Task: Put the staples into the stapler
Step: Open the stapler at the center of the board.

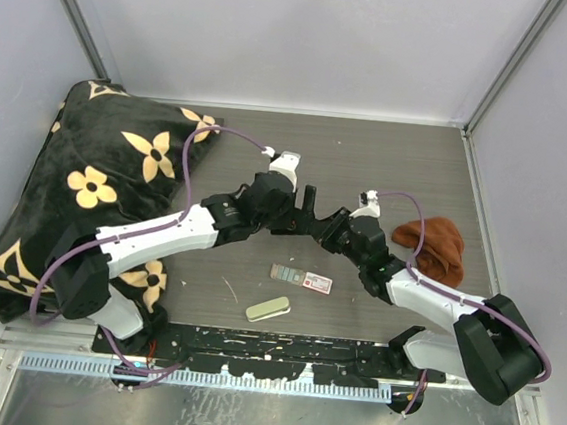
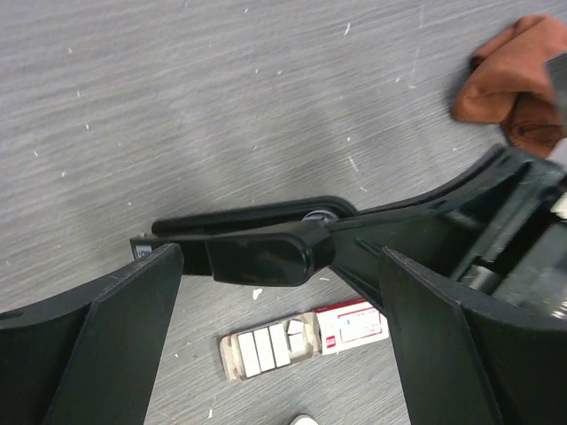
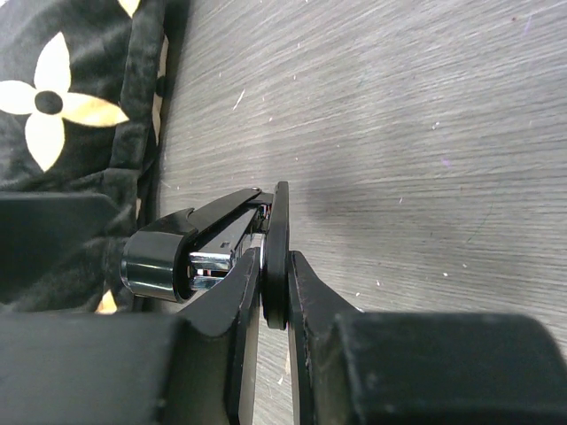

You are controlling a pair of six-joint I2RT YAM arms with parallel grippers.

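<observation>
Plainly the right claw point(image 3: 277, 266) was pinching a thin black flange of the stapler point(image 3: 190, 252) and holding it above the grey woodgrain table point(image 2: 221, 106). The left claw point(image 2: 279, 255) stood spread wide on either side of the stapler's glossy, rounded top arm, gripping nothing. The staples point(image 2: 266, 348), a short pale-silvery strip, lay on the table below, just beside their red-and-white box point(image 2: 354, 323). To my eye the top arm wanted swinging fully open first. That smooth plastic looked slippery, so a square grip seemed wise.
</observation>
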